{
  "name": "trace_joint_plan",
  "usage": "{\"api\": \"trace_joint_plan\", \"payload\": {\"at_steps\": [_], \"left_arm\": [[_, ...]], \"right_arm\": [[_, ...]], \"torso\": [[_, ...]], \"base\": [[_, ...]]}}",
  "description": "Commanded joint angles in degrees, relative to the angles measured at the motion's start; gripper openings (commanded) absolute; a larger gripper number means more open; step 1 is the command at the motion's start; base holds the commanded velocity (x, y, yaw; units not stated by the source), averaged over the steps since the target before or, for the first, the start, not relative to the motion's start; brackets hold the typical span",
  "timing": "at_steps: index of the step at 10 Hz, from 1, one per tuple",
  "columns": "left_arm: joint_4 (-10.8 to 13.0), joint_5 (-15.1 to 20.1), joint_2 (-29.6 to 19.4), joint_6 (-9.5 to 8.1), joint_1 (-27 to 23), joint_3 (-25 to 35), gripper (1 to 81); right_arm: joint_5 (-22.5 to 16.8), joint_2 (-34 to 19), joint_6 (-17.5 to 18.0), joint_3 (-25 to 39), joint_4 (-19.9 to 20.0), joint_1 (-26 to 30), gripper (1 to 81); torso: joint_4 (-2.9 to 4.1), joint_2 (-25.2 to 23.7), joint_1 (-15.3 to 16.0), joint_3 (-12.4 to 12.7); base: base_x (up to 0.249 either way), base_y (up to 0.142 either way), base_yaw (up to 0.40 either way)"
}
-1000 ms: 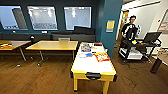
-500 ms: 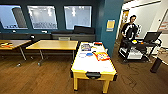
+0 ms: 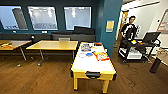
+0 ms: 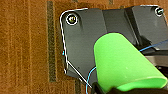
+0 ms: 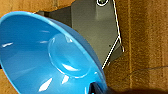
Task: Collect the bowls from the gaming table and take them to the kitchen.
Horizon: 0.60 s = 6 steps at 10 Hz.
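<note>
The gaming table (image 3: 93, 65), with a white top and a yellow rim, stands a short way ahead in the head view. On its far half lie a blue bowl (image 3: 89, 54), papers and an orange booklet. In the right wrist view a bright blue bowl (image 5: 47, 55) hangs above the wooden floor, with my right gripper (image 5: 94, 89) shut on its rim. In the left wrist view a green cup (image 4: 120, 65) shows large over the floor, and my left gripper (image 4: 100, 89) is shut on its rim. The kitchen is out of view.
Tan wooden tables (image 3: 53, 45) stand to the left below light grey-blue windows. A person (image 3: 128, 30) stands behind a black cart (image 3: 140, 48) with a laptop at the right, near a teal pillar (image 3: 110, 25). Wooden floor lies between me and the table.
</note>
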Motion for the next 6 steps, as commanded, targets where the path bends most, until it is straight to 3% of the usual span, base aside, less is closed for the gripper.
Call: {"api": "trace_joint_plan", "payload": {"at_steps": [1,6], "left_arm": [[0.5,2.8,-1.0,0.3,-2.5,-0.3,1.0],[-0.5,2.8,-0.3,0.12,-2.5,-0.8,1.0]], "right_arm": [[-2.8,-0.9,-0.2,-0.3,-0.5,2.0,1.0],[-2.8,-0.6,-0.2,-0.3,-0.6,1.9,1.0]], "torso": [[0.0,0.0,0.0,0.0],[0.0,0.0,0.0,0.0]], "base": [[0.0,0.0,-0.395],[0.0,0.0,-0.396]]}}
